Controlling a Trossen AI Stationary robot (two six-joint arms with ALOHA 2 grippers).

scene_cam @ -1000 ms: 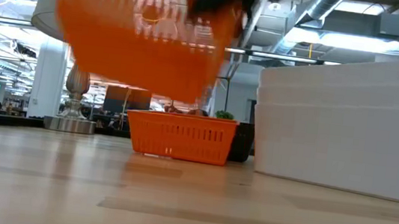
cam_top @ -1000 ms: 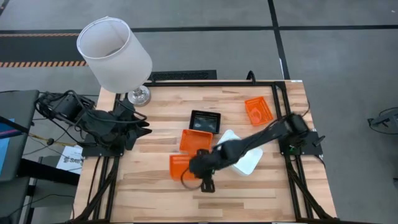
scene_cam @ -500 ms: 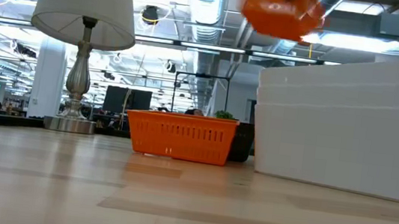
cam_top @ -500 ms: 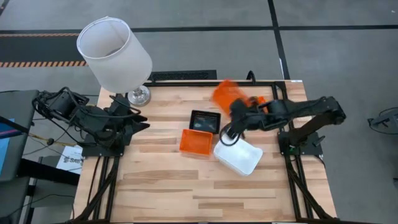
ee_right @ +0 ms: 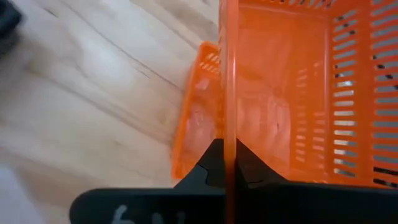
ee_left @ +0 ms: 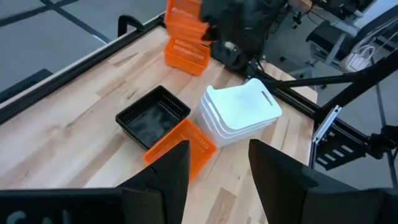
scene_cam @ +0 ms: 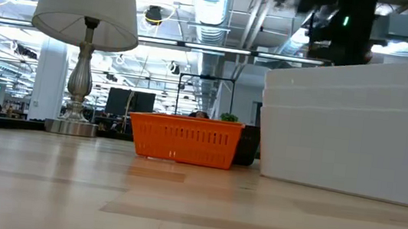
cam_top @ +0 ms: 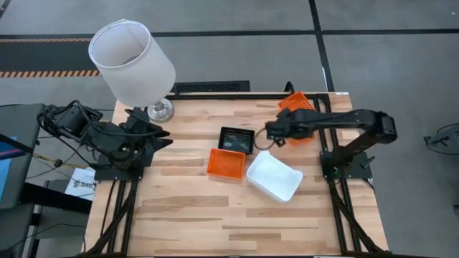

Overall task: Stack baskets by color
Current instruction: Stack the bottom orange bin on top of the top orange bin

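R claw (ee_right: 227,163) pinches orange basket's (ee_right: 292,93) rim, upper right of high view, above 2nd orange basket (ee_right: 198,118). L claw (ee_left: 214,163) open, idle at left.

Two matte black jointed arms are seen, the left arm (cam_top: 118,140) trailed by looped black cables. The right arm (cam_top: 337,123) is slim and tubular. Flat, dark fingers (ee_left: 168,171) are fitted.
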